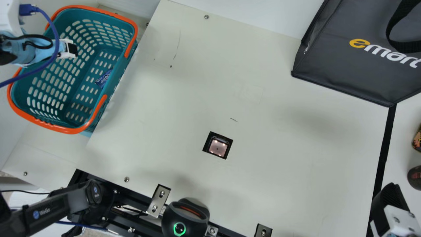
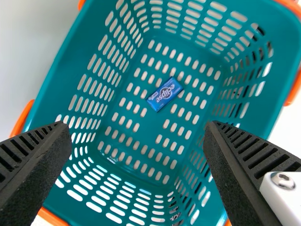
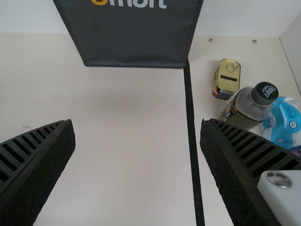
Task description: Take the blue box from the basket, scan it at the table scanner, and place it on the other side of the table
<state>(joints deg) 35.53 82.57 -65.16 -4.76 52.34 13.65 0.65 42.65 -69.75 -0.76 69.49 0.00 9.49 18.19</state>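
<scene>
One blue box (image 1: 103, 79) lies in the basket (image 1: 62, 89), main view; the left gripper (image 1: 75, 50) is over the basket, and the table scanner (image 1: 218, 147) is set into the table (image 1: 296, 148), well apart from the basket. The right gripper (image 1: 391, 192) and the black strip (image 1: 384, 144) are farther from the basket than the scanner. Left wrist view: the left gripper's fingers are spread wide and hold nothing; the box rests askew on the basket's slotted floor. A descent misaligned with the box would probably pinch one corner and spin it; stopping high would miss so thin an object, while pressing low could snag a fingertip in a slot. A wide spread may also strike the basket's wall. Right wrist view: the right gripper's fingers stand apart, empty; beyond the strip from the basket, a bottle (image 3: 249, 106) and tin (image 3: 226, 79) could be knocked by a careless placement
</scene>
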